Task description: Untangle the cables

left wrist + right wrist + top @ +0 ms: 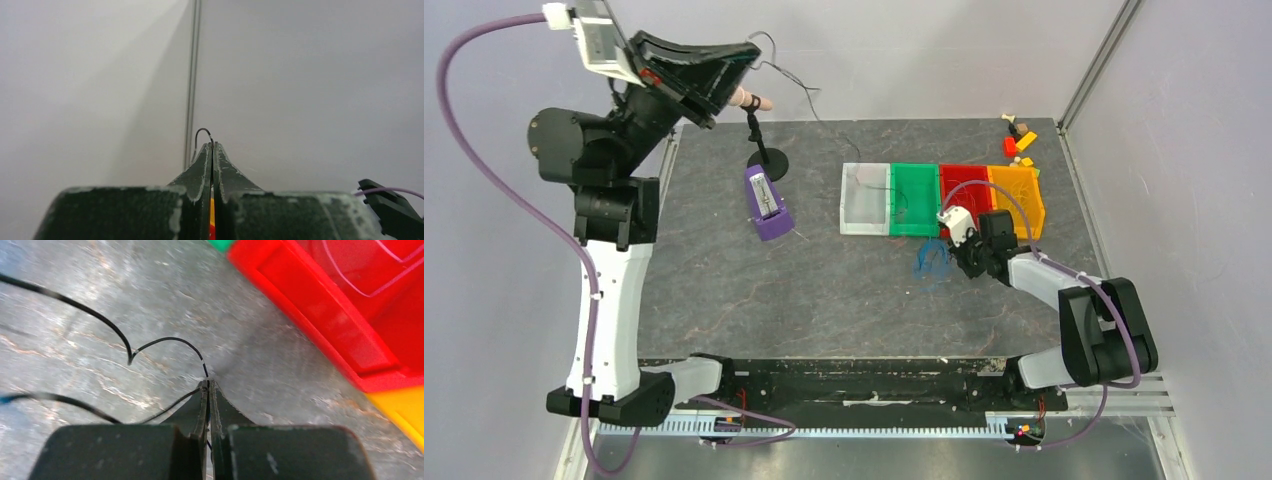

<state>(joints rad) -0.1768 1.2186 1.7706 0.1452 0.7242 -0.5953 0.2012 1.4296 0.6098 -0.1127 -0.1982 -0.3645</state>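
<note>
1. We see a dark, stone-patterned table (724, 290) inside plain grey walls (944, 50), with a metal post (1096, 60) at the right rear corner.
2. On the table, from the left, stand a small stand (767, 160) and a purple block (769, 205) just beside its base. Next comes a row touching side to side: a clear bin (854, 225), a green bin (919, 190), a red bin (964, 170) and an orange bin (1014, 172).
3. A few small toys (1019, 135) lie behind the orange bin.
4. The left gripper (213, 147) hangs high over the table's left rear corner. Its jaws are pressed together on a black cable (201, 131) that loops out past the tips. In the top view the cable drops toward the clear bin.
5. A blue cable (932, 260) lies clumped on the table in front of the green bin.
6. The right gripper (208, 385) sits low at the table, just in front of the red bin. Its jaws are closed on black cable as well, and we cannot tell whether it is the same strand.
</note>
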